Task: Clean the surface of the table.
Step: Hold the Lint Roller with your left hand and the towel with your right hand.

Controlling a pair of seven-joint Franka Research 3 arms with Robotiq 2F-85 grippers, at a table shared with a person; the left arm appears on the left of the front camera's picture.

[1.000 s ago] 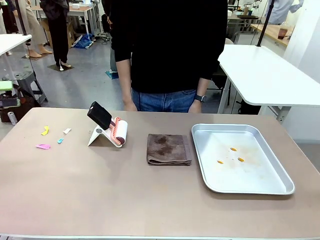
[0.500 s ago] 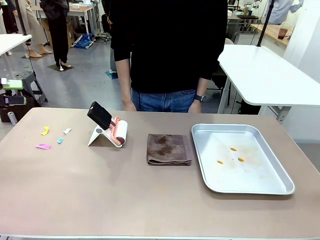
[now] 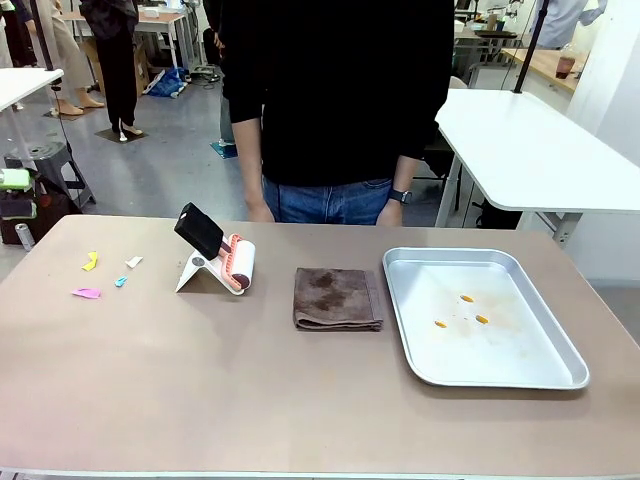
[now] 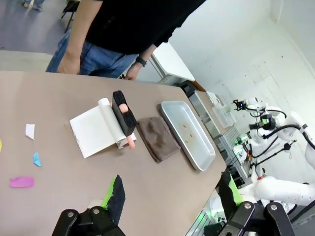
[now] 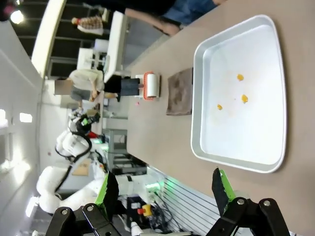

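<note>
The taupe-brown table [image 3: 250, 400] stretches across the front view. Near its left end lie small paper scraps: yellow [image 3: 90, 261], white [image 3: 133, 262], blue [image 3: 120, 282] and pink [image 3: 86, 293]. A lint roller [image 3: 215, 250] with a black handle rests on a white sheet. A folded brown cloth [image 3: 337, 298] lies at the middle. My left gripper [image 4: 172, 194] hovers open above the table's left end, with the scraps and the roller [image 4: 123, 115] ahead of it, and its green pad peeks in at the front view's left edge [image 3: 14, 192]. My right gripper [image 5: 165, 189] is open above the table's right end.
A silver tray [image 3: 545, 375] with a few orange crumbs [image 3: 466, 298] sits on the right of the table. A person in a black top [image 3: 335, 90] stands at the far side, hands down. A white-topped table [image 3: 540, 150] stands behind on the right.
My left gripper at the picture's left edge has shifted slightly. Nothing on the table has moved.
</note>
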